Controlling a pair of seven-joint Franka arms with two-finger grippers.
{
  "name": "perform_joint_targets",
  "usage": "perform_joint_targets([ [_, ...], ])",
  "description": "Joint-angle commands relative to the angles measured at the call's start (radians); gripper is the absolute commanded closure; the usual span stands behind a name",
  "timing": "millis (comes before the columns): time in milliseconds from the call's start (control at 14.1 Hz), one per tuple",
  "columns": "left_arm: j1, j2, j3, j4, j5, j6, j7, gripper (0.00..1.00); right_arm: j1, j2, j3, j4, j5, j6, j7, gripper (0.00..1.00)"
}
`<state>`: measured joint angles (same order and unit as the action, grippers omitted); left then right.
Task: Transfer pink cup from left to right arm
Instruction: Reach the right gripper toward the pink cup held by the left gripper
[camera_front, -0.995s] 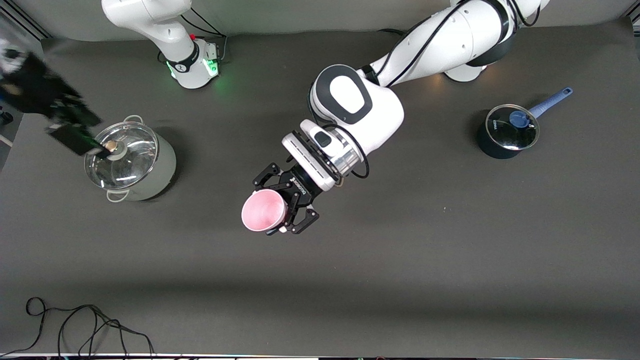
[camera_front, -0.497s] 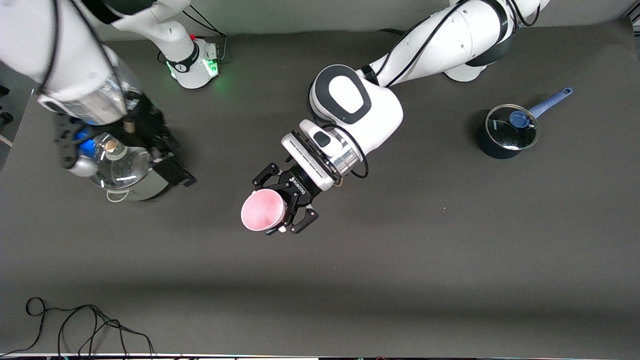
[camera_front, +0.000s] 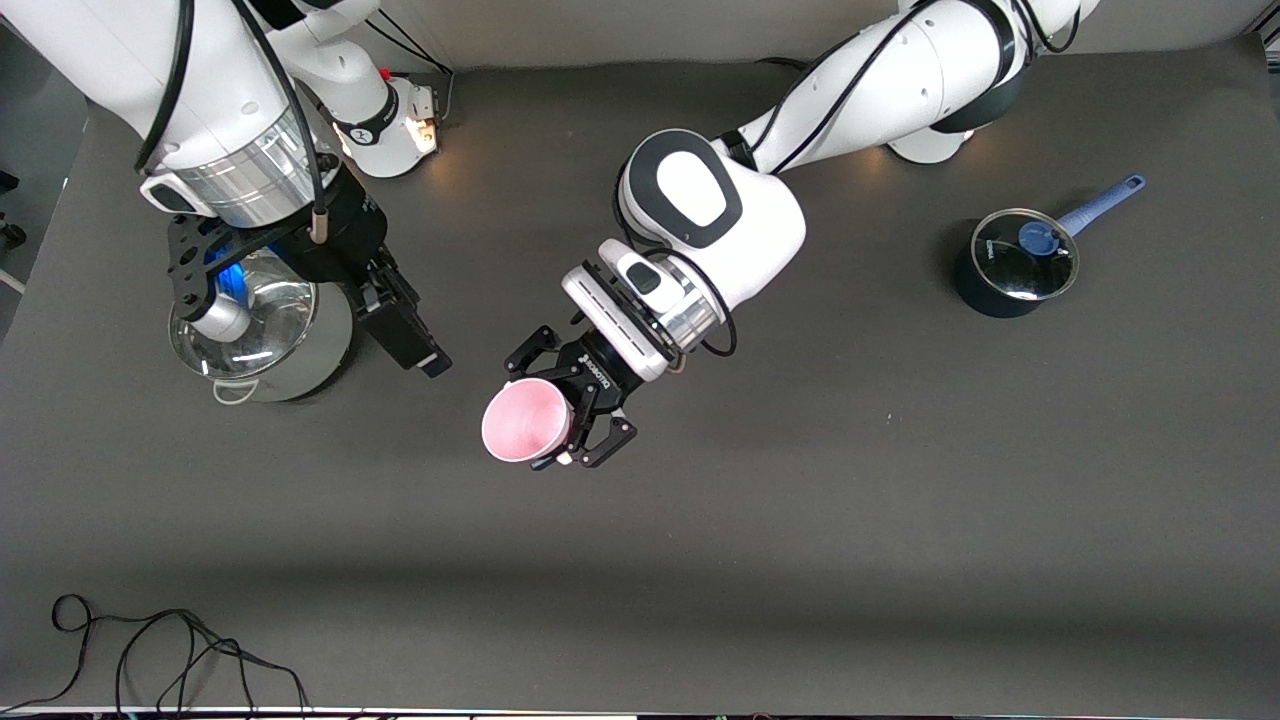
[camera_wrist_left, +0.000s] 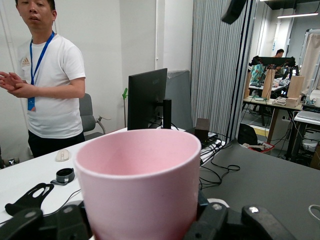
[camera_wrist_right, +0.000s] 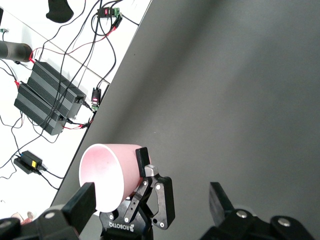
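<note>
Risk, as we judge it, lies in timing: our left tool (camera_front: 572, 408) grips the cup (camera_front: 522, 422) aloft over mid-surface, our right tool (camera_front: 405, 335) hangs spread nearby beside the pot (camera_front: 262, 335), and letting go early would drop it.

Pink cup (camera_front: 523, 421): small pale-pink plastic tumbler, tapered, no handle, empty, interior plain. Held up in air over middle of tabletop (camera_front: 800, 520), clamped at side wall in left gripper (camera_front: 578, 408), black linkage fingers closed on it. About upright, open mouth turned up toward front camera. Right gripper (camera_front: 410, 335), long flat black fingers spread wide, hung near cup, apart from it, nothing held.
</note>
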<state>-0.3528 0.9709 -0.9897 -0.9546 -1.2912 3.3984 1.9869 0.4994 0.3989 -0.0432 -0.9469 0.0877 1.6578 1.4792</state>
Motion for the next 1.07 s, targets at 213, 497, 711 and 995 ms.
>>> perform_joint_targets([
  [213, -0.028, -0.009, 0.023, 0.025, 0.001, 0.019, -0.02, 1.0, 0.001, 0.078, 0.02, 0.037, 0.004, 0.109, 0.026, 0.0],
  [497, -0.028, -0.009, 0.023, 0.025, 0.001, 0.019, -0.02, 1.0, 0.001, 0.138, 0.026, 0.037, -0.003, 0.152, 0.019, 0.0],
  [711, -0.028, -0.009, 0.023, 0.025, 0.0, 0.019, -0.02, 1.0, 0.001, 0.152, 0.026, 0.039, -0.003, 0.174, 0.016, 0.0],
  [995, -0.028, -0.009, 0.023, 0.025, 0.001, 0.019, -0.02, 1.0, 0.004, 0.152, 0.028, 0.037, -0.037, 0.171, 0.013, 0.01],
])
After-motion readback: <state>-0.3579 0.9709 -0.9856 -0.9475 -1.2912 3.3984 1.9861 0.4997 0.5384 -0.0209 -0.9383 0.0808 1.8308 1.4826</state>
